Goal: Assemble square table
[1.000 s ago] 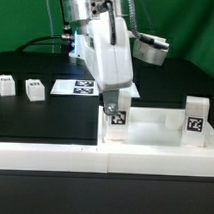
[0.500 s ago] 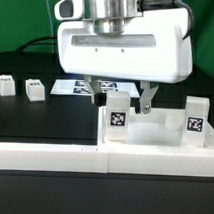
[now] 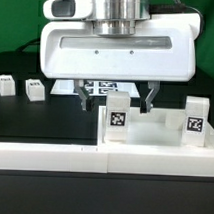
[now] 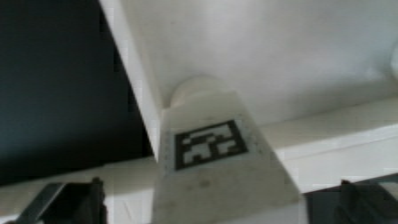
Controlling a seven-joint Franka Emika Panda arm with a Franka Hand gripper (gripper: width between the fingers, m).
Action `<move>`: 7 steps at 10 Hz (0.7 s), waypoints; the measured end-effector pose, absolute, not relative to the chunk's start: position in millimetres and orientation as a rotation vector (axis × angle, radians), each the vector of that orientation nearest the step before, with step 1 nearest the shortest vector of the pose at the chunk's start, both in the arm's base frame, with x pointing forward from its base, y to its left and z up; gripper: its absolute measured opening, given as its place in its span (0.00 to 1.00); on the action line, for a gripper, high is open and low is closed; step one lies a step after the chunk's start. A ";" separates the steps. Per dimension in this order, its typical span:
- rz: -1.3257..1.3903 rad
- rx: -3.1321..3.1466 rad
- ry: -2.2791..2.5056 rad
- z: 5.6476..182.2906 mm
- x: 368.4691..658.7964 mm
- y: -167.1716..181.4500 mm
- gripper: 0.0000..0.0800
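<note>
Flat at the surface's near edge, square table top (image 3: 154, 142), gripper (image 3: 118, 103) released, jaws wide either side of the upright leg (image 3: 117, 117) at the top's near corner, second leg (image 3: 196, 116) further along, two loose legs (image 3: 35, 89) toward the exterior view's left.

A green backdrop (image 3: 13, 12) is seen behind the scene, at both edges of the exterior view. In front of it a black table (image 3: 45, 118) is evenly lit. A white ledge (image 3: 43, 158) is set along its front edge, with darkness below.
</note>
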State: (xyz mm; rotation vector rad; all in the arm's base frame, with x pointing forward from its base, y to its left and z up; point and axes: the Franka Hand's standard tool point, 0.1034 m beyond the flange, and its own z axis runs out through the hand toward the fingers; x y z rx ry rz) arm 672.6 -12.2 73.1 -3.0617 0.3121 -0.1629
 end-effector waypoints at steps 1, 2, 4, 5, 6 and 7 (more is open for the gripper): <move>-0.163 -3.057 0.346 72.9 672.4 -12.2 0.81; -0.161 -3.053 0.376 72.7 672.3 -12.2 0.70; -0.157 -3.030 0.495 72.5 672.3 -11.9 0.47; -0.153 -3.007 0.602 72.4 672.2 -11.8 0.36; -0.149 -2.983 0.694 72.2 672.2 -11.6 0.36; -0.146 -2.939 0.865 71.7 672.4 -12.4 0.36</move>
